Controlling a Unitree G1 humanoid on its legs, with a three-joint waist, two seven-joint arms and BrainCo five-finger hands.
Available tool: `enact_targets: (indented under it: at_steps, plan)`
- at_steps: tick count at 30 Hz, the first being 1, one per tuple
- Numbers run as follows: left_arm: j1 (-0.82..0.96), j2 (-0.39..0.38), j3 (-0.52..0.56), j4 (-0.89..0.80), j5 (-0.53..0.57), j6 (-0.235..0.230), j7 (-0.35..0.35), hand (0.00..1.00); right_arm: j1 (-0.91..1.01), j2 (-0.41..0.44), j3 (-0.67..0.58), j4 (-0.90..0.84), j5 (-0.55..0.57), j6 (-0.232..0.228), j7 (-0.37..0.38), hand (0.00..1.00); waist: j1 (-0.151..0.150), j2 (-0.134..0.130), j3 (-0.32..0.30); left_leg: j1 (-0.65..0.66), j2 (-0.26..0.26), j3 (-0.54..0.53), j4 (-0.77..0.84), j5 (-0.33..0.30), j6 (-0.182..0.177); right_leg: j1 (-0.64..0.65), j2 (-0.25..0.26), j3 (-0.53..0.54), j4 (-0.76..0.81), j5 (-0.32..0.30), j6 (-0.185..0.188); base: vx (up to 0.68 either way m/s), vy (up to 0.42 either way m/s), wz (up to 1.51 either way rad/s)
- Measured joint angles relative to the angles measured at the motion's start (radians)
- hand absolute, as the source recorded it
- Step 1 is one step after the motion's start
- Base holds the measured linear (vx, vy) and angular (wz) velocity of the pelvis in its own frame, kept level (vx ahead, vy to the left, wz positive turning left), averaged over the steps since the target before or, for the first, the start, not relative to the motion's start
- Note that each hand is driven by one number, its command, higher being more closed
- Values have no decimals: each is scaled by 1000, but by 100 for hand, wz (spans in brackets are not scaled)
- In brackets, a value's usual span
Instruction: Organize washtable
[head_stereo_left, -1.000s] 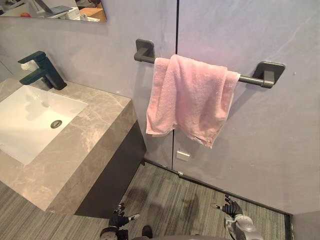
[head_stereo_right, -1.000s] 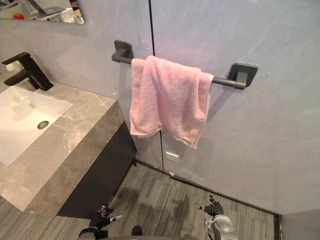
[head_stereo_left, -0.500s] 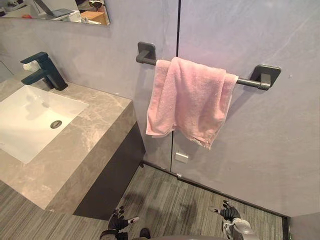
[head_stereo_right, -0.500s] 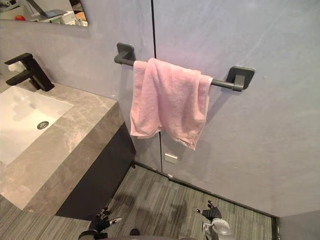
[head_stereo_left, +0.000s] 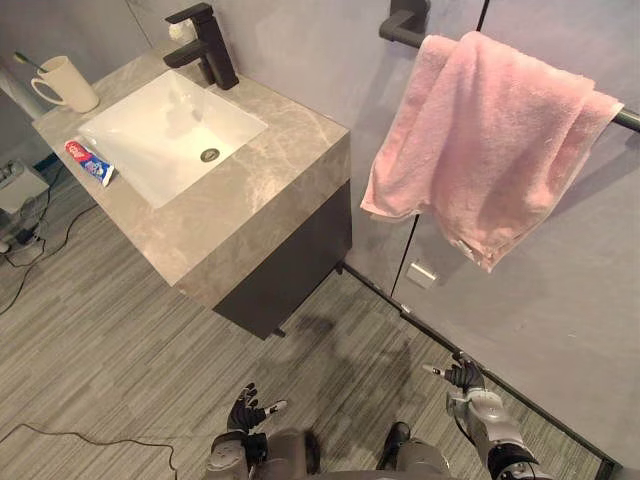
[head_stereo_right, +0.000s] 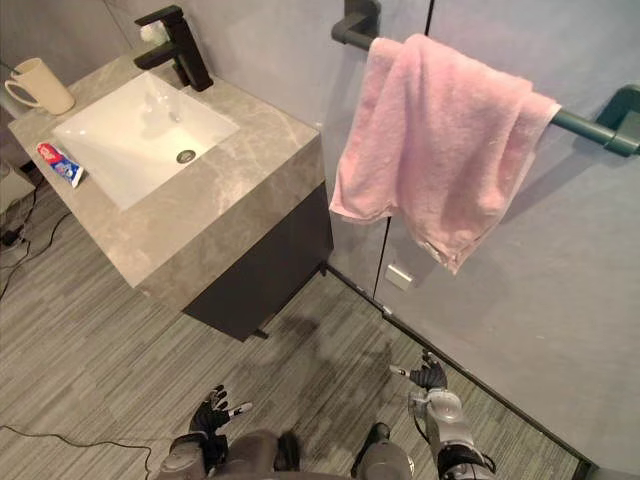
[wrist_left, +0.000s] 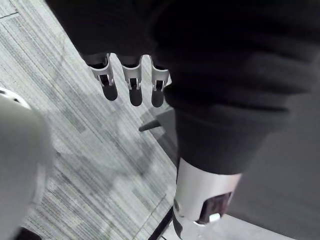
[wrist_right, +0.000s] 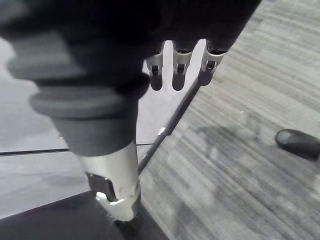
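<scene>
The washtable (head_stereo_left: 270, 190) has a marbled stone top with a white sink (head_stereo_left: 150, 140) and a black faucet (head_stereo_left: 205, 40) behind it. A cream mug (head_stereo_left: 68, 82) holding a toothbrush stands at the sink's far left corner. A red, white and blue toothpaste tube (head_stereo_left: 90, 162) lies on the top at the left edge. A pink towel (head_stereo_left: 490, 140) hangs bunched over a dark wall rail (head_stereo_right: 590, 128). My left hand (head_stereo_left: 245, 408) and right hand (head_stereo_left: 462, 377) hang low over the floor, both open and holding nothing. Relaxed fingers (wrist_left: 130, 82) (wrist_right: 180, 67) show over the planks.
The washtable's dark cabinet (head_stereo_left: 290, 270) reaches down to the grey plank floor (head_stereo_left: 130, 340). A white wall socket (head_stereo_left: 421, 274) sits low under the towel. At the far left a grey box (head_stereo_left: 18, 185) and loose cables lie on the floor.
The camera has tilted down and turned left, so the whole washtable, the mug and the toothpaste tube now show. Both hands stay low and open; nothing in the scene has moved.
</scene>
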Motion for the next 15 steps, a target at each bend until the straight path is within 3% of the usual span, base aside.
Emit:
enact_targets:
  at_steps: [1, 2, 3, 4, 5, 7, 8, 10, 11, 13, 15]
  plan:
    - [-3, 0, -13, -2, 1, 0, 0, 0, 6, -2, 0, 0, 0, 1, -3, 0, -1, 2, 2, 21, -6, -2, -36, 0, 1, -9, -18, -2, 45, -2, 0, -136, 234, 86]
    - [-8, 2, -27, -1, 2, 0, 1, 0, 9, 12, 9, -1, 0, 2, -2, 0, 5, 12, 11, 40, -6, -14, -77, -1, 2, -32, -1, 36, 35, -31, 47, -186, 145, 46]
    - [-9, 23, -28, 7, 4, 0, 2, 0, 4, 35, 26, -1, 0, 2, -1, 0, 13, -9, 14, 36, -13, -18, -74, -1, 2, -23, 40, 72, -71, 7, 52, -220, 143, 42]
    - [-8, 33, -26, 15, 7, 2, 2, 0, 2, 42, 34, -1, 0, 2, -1, 0, 10, -20, 16, 38, -21, -27, -74, -2, 2, -12, 48, 81, -102, 56, 19, -172, 38, 45]
    - [-6, 38, -21, 27, 15, 7, 2, 0, -1, 37, 35, -1, -1, 2, -1, 0, 11, -11, 22, 46, -17, -46, -76, -2, 2, 19, 46, 66, -121, 84, 14, -110, 49, 34]
    - [18, 35, -20, 30, 34, 9, 1, 0, -2, 35, 59, -3, -9, 2, 1, 0, 11, 5, 24, 37, -28, -71, -73, -2, 4, 11, 46, 119, -97, 83, 16, -140, 31, 26]
    - [25, 35, -21, 33, 38, 10, 1, 0, -2, 35, 70, -3, -9, 3, 6, 0, 10, 13, 26, 36, -33, -93, -72, -7, 12, 0, 49, 196, -68, 78, 21, -212, 37, 52]
    - [33, 44, -21, 30, 38, 9, 0, 0, 29, 45, 86, 1, -9, 10, 21, 0, 11, -5, 27, 15, -50, -156, -50, -14, 27, -12, 61, 388, -25, 19, 49, -191, -32, 86]
    - [36, 48, -20, 31, 38, 11, 0, 0, 54, 52, 92, 1, -9, 10, 23, 0, 6, -21, 29, -11, -57, -214, -14, -26, 34, 1, 78, 459, -16, -39, 91, -127, -164, 114]
    - [54, 27, 18, 28, 39, 11, -4, 0, 102, 50, 89, 0, -8, 11, 23, 0, 6, -22, 22, -40, -57, -307, 2, -24, 27, 19, 138, 536, 15, -106, 86, -106, -223, 135]
    - [77, 10, 34, 28, 40, 12, -8, 0, 119, 50, 89, -7, -7, 11, 24, 0, 21, -23, 16, -42, -55, -334, -7, -11, 25, 19, 158, 556, 32, -137, 95, -46, -164, 68]
